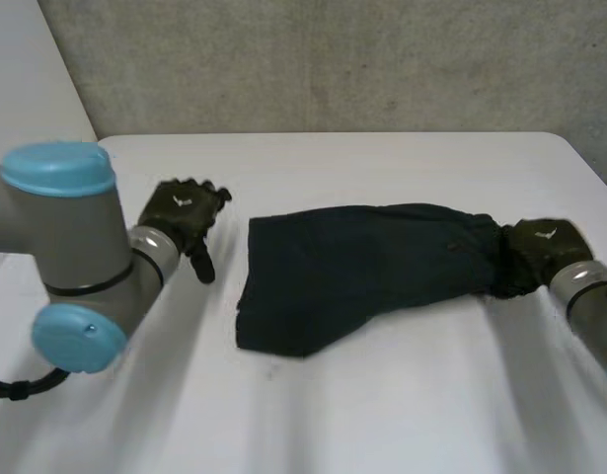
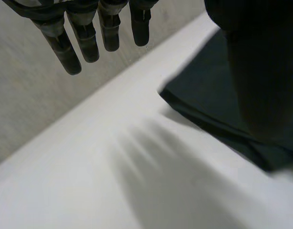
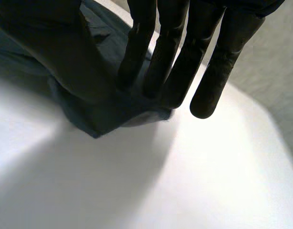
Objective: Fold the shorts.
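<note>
Shorts (image 1: 362,267) lie mid-table (image 1: 382,415), right hand (image 1: 540,252) pinching their right end, left hand (image 1: 185,212) open and empty beside the other end. I'd pinch that side too, then lift evenly so nothing bunches.

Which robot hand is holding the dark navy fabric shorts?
The right robot hand: it pinches the dark navy fabric shorts at one end. The left robot hand hangs open beside them.

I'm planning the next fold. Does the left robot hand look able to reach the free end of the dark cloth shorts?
Probably yes: the left robot hand is open beside the dark cloth shorts, with only bare white table between them. The right robot hand pinches the far end.
</note>
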Available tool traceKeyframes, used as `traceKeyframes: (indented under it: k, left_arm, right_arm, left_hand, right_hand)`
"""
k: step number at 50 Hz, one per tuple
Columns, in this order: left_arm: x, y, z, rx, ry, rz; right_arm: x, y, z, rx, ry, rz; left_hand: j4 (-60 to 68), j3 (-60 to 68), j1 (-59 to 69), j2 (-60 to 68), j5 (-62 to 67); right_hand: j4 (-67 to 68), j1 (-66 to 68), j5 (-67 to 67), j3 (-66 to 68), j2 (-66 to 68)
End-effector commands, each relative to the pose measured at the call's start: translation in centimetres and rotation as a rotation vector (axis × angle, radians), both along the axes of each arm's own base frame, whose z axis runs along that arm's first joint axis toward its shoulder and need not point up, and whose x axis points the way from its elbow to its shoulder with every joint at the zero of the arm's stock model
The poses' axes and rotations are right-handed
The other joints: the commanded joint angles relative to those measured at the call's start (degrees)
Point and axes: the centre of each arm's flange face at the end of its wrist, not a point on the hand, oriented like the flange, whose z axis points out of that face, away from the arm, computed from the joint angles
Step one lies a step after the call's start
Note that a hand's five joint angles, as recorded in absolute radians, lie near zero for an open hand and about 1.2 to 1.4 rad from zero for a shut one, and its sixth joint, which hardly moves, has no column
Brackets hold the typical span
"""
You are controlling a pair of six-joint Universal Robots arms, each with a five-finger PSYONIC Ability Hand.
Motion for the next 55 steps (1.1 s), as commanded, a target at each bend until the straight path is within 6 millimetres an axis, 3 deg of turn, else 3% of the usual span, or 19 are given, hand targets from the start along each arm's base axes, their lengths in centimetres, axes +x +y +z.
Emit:
traceKeyframes:
  k: [1,4,9,13,16,17,18,20,21,24,25,28,29,32,40,51,55]
  left_arm:
    - [0.8,1.6,3.8,-0.065,0.065,0.003]
    - [1.0,1.9,4.3,-0.075,0.074,0.002]
    - [1.0,2.1,4.1,-0.067,0.077,0.005]
    - [1.0,2.0,4.1,-0.063,0.082,0.007]
    - [1.0,2.0,4.0,-0.060,0.084,0.008]
    - [1.0,2.0,4.0,-0.060,0.085,0.010]
    - [1.0,2.1,4.0,-0.058,0.090,0.009]
    - [1.0,2.2,4.0,-0.053,0.096,0.008]
    - [1.0,2.1,4.1,-0.053,0.102,0.011]
    - [0.9,2.2,4.0,-0.029,0.150,0.001]
    - [0.8,2.3,4.0,-0.021,0.164,-0.008]
    - [0.4,2.4,3.9,0.021,0.236,-0.044]
    - [0.3,2.5,3.9,0.035,0.253,-0.052]
    - [0.3,2.6,3.4,0.082,0.307,-0.066]
    - [0.4,2.8,2.5,0.124,0.320,-0.061]
    - [0.4,3.1,1.5,0.147,0.307,-0.062]
    - [0.4,3.0,1.2,0.154,0.304,-0.060]
  right_arm:
    - [-1.8,-1.2,2.5,-0.131,0.384,0.069]
    - [-0.7,-1.3,3.6,-0.192,0.470,0.120]
    - [6.6,1.3,6.4,-0.373,0.505,0.324]
    - [10.4,3.0,6.7,-0.426,0.484,0.406]
    - [12.1,3.9,6.9,-0.439,0.477,0.402]
    - [12.4,4.2,7.1,-0.434,0.468,0.367]
    - [12.4,4.4,7.2,-0.425,0.454,0.347]
    - [12.3,4.7,7.0,-0.395,0.405,0.302]
    - [11.6,4.3,6.9,-0.356,0.327,0.242]
    - [9.2,2.7,6.6,-0.283,0.181,0.143]
    - [6.6,1.4,6.6,-0.235,0.078,0.067]
    - [3.1,0.0,6.2,-0.168,-0.076,0.001]
    - [1.4,-0.6,5.6,-0.119,-0.160,-0.016]
    - [-1.0,-1.0,3.9,-0.025,-0.271,-0.018]
    - [-3.2,-0.1,0.5,0.109,-0.326,-0.007]
    - [-3.1,-0.5,-3.1,0.198,-0.318,-0.009]
    - [-3.1,-0.8,-3.5,0.194,-0.304,-0.006]
  left_hand:
    - [-0.55,-1.11,0.02,-0.45,-1.58]
    - [-0.55,-1.11,0.02,-0.45,-1.58]
    - [-0.55,-1.11,0.02,-0.45,-1.58]
    - [-0.55,-1.11,0.02,-0.45,-1.58]
    - [-0.55,-1.11,0.02,-0.45,-1.58]
    - [-0.55,-1.11,0.02,-0.45,-1.58]
    - [-0.55,-1.11,0.02,-0.45,-1.58]
    - [-1.05,-1.61,-0.48,-0.96,-2.08]
    - [-1.39,-1.95,-0.82,-1.29,-2.42]
    - [-1.73,-2.29,-1.16,-1.63,-2.76]
    - [-1.73,-2.29,-1.16,-1.63,-2.76]
    - [-1.73,-2.29,-1.16,-1.63,-2.76]
    - [-1.73,-2.29,-1.16,-1.63,-2.76]
    - [-1.73,-2.29,-1.16,-1.63,-2.76]
    - [-1.73,-2.29,-1.16,-1.63,-2.76]
    - [-1.56,-2.12,-0.99,-1.46,-2.59]
    - [-1.39,-1.95,-0.82,-1.30,-2.42]
  right_hand:
    - [11.81,33.41,15.70,12.13,12.65]
    - [11.81,33.41,15.70,12.13,12.65]
    - [11.81,33.41,15.70,12.13,12.65]
    - [11.81,33.41,15.70,12.13,12.65]
    - [11.81,33.41,15.70,12.13,12.65]
    - [9.54,31.14,13.43,9.86,10.38]
    - [-5.97,15.63,-2.08,-5.65,-5.13]
    - [-33.76,-12.16,-29.87,-33.44,-32.92]
    - [-40.21,-18.61,-36.32,-39.89,-39.37]
    - [-41.45,-19.85,-37.56,-41.13,-40.61]
    - [-41.62,-20.02,-37.73,-41.30,-40.78]
    - [-41.62,-20.02,-37.73,-41.30,-40.78]
    - [-41.62,-20.02,-37.73,-41.30,-40.78]
    - [-41.45,-19.86,-37.57,-41.14,-40.61]
    - [-41.28,-19.69,-37.40,-40.97,-40.44]
    - [-41.11,-19.52,-37.23,-40.80,-40.28]
    - [-39.95,-18.35,-36.06,-39.63,-39.11]
